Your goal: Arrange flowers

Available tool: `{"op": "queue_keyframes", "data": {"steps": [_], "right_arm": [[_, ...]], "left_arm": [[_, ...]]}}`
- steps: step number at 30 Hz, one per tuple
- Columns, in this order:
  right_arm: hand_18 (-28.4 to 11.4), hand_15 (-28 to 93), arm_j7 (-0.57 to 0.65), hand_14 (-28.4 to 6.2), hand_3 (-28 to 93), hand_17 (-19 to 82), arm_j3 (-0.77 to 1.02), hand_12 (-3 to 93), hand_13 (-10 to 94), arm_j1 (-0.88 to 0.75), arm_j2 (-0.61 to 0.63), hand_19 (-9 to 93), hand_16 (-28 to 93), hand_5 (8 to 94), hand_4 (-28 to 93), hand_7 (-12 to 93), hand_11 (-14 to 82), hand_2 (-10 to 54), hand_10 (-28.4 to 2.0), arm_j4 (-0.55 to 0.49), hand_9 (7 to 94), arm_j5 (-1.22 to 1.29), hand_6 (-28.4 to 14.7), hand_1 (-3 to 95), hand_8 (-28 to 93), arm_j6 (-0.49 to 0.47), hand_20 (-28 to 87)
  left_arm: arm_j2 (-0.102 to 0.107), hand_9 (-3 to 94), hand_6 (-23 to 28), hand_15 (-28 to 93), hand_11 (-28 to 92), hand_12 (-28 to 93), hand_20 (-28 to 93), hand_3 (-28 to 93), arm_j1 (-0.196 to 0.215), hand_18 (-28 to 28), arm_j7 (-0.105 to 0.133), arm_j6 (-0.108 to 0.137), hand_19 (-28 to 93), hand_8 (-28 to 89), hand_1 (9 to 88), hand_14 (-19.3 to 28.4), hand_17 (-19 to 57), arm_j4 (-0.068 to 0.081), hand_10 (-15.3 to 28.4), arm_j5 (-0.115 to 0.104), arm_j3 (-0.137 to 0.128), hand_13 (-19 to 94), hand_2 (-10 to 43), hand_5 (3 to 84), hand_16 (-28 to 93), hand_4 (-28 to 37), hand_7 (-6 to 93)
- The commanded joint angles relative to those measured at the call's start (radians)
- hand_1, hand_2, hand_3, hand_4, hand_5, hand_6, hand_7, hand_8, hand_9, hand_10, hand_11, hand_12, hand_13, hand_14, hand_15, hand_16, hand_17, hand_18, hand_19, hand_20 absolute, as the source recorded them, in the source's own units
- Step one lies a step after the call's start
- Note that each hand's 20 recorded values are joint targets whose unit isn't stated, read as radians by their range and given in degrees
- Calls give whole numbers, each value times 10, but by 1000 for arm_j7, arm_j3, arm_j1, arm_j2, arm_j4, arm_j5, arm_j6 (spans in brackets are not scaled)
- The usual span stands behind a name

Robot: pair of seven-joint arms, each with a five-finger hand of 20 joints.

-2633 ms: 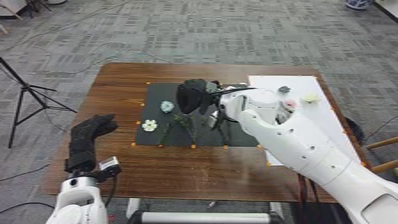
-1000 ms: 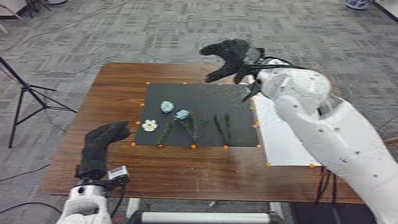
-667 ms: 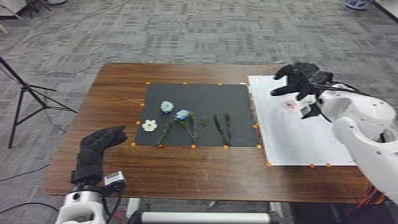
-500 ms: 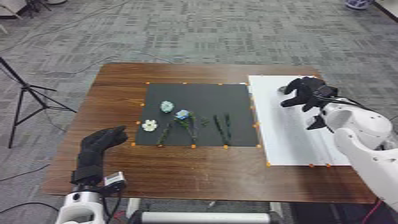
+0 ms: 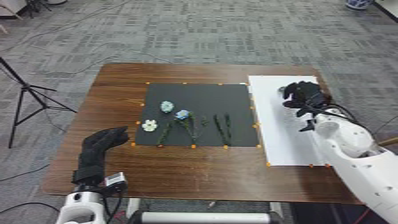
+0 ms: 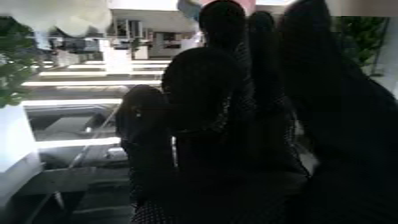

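In the head view my right hand point(image 5: 306, 97) is over the upper part of the white sheet point(image 5: 289, 142), covering part of it. A grey-blue flower point(image 5: 282, 90) peeks out beside it. My left hand point(image 5: 99, 142) hovers left of the dark mat point(image 5: 200, 95). On the mat lie a pale blue flower point(image 5: 166, 106), a white flower point(image 5: 149, 125), a blue flower point(image 5: 182, 114) and green stems point(image 5: 228, 128). In the right wrist view, white petals point(image 6: 62, 12), greenery point(image 6: 12, 60) and something pink point(image 6: 244, 4) appear around my right hand point(image 6: 240, 150).
Small orange markers point(image 5: 269, 164) edge the mat and sheet on the brown wooden table point(image 5: 178, 175). A black tripod point(image 5: 28, 87) stands on the floor left of the table.
My right hand has gone from above the dark mat to the white sheet on the right. The blue flower on the mat has come into sight; the pink and pale yellow flowers are now hidden in the head view.
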Motion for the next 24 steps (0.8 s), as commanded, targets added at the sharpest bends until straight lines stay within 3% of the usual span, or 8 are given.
{"op": "queue_keyframes", "data": {"steps": [1,6,12,16,20,24], "right_arm": [[-163,602,51,-47,599,500,39,427,805,-74,14,900,346,618,-221,266,144,-95,-89,-39,788,5,-1,537,108,-107,523],[-161,600,46,-48,610,503,43,401,806,-89,12,898,347,611,-227,269,171,-95,-94,-38,769,24,-1,528,103,-114,525],[-164,601,36,-47,646,505,59,366,810,-87,39,902,349,605,-228,256,221,-95,-98,-121,755,107,4,479,34,-180,531],[-166,604,20,-49,662,501,33,336,806,-39,50,905,352,601,-229,263,249,-95,-104,-135,742,126,6,458,-68,-123,531],[-167,605,12,-51,679,495,-4,283,798,16,48,906,355,590,-220,268,279,-95,-109,-113,720,73,9,434,-88,-68,534],[-169,606,27,-53,683,489,-24,267,791,51,41,905,354,582,-220,269,282,-95,-115,-73,700,43,9,425,-87,-91,535]], "left_arm": [[-27,557,0,356,270,146,241,675,36,153,-7,-11,270,-95,299,172,42,-8,141,-1,15,453,49,550,12,-234,217],[-31,556,0,356,270,147,241,676,45,154,-10,-10,271,-95,299,172,41,-11,141,-3,11,453,49,550,12,-233,218],[-29,557,-1,356,271,147,241,676,55,153,-9,-4,270,-96,300,172,41,-16,140,-2,3,452,49,551,11,-232,218],[-30,557,-2,356,270,146,240,676,53,153,-10,-5,270,-96,300,172,42,-15,140,-1,5,452,49,551,12,-232,218],[-28,557,-3,356,270,146,241,676,55,154,-5,-10,270,-96,300,172,41,-15,140,-1,10,453,48,553,12,-231,219],[-28,556,-3,355,270,147,241,677,44,154,-9,-17,270,-97,301,172,41,-12,140,2,13,453,48,554,12,-231,219]]}}
